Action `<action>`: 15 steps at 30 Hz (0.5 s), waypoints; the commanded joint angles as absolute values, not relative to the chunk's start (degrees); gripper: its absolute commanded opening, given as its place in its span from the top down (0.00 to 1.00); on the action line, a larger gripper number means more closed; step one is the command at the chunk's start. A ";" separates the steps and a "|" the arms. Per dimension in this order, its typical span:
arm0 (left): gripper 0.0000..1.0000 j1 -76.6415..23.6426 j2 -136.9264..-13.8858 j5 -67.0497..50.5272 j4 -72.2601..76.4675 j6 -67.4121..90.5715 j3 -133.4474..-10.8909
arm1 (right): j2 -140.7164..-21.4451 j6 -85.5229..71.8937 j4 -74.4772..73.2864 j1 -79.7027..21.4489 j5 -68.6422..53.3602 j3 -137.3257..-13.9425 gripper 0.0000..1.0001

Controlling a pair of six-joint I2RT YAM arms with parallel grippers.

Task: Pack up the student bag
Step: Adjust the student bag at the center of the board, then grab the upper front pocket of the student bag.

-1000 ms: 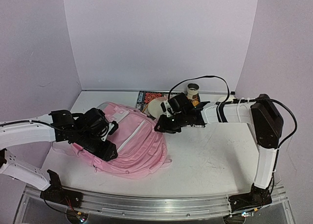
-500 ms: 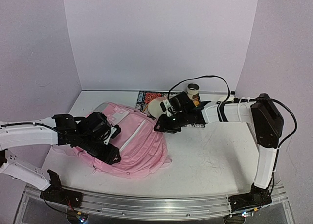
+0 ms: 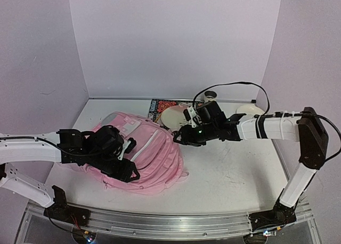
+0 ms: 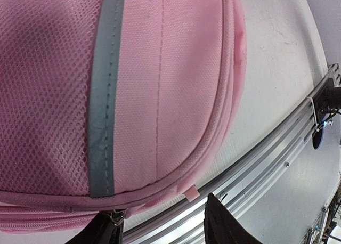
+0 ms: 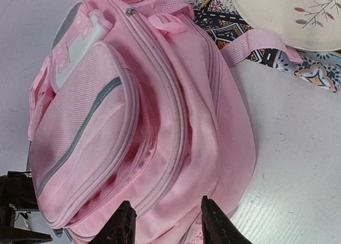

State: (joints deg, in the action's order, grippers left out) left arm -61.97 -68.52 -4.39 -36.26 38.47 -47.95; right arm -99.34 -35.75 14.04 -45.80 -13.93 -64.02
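Observation:
The student bag [image 3: 152,161] is a big soft pink backpack lying flat at the table's left centre, white patch [image 5: 80,39] toward the far end. My left gripper [image 3: 128,172] lies low across the bag's near left side. In the left wrist view its jaws [image 4: 162,230] stand open at the bag's bottom seam [image 4: 176,183], with a small pink tag and a metal zip pull [image 4: 114,217] close by and nothing gripped. My right gripper [image 3: 180,139] hovers at the bag's right edge. It is open [image 5: 168,225] over the pink fabric [image 5: 176,148].
Behind the bag lie a patterned mat [image 3: 159,105] and a cream plate [image 3: 173,116] with a twig print [image 5: 298,15]. One bag strap [image 5: 256,41] reaches onto the mat. A cup [image 3: 210,96] and another plate [image 3: 250,110] sit at the back right. The metal rail [image 4: 277,148] runs along the near edge.
My left gripper has slid toward the near right along the bag's front. My right arm has swung its elbow out to the right, and its jaws have widened and drawn slightly off the bag.

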 commanded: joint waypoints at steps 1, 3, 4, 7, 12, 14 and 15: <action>0.49 -62.14 -67.64 2.52 -33.05 46.03 -45.58 | -95.90 -36.48 15.26 -49.10 -10.03 -62.41 0.57; 0.53 -62.12 -68.11 3.77 -32.90 48.70 -44.08 | -96.00 -36.87 15.29 -50.47 -8.37 -62.24 0.57; 0.55 -62.13 -68.40 4.09 -32.81 49.60 -43.44 | -96.24 -37.65 15.45 -50.80 -7.87 -62.13 0.56; 0.62 -62.35 -69.09 4.01 -32.70 50.85 -42.81 | -97.03 -39.88 16.63 -52.17 -7.26 -61.96 0.54; 0.72 -62.93 -68.45 4.55 -32.06 51.30 -42.91 | -99.52 -44.53 17.52 -53.56 -5.15 -61.90 0.50; 0.75 -63.04 -68.03 4.34 -31.06 51.71 -42.95 | -100.56 -46.48 17.76 -53.61 -4.64 -61.70 0.49; 0.76 -63.09 -67.85 4.15 -30.43 52.05 -42.87 | -100.88 -47.17 18.16 -53.63 -4.37 -61.51 0.49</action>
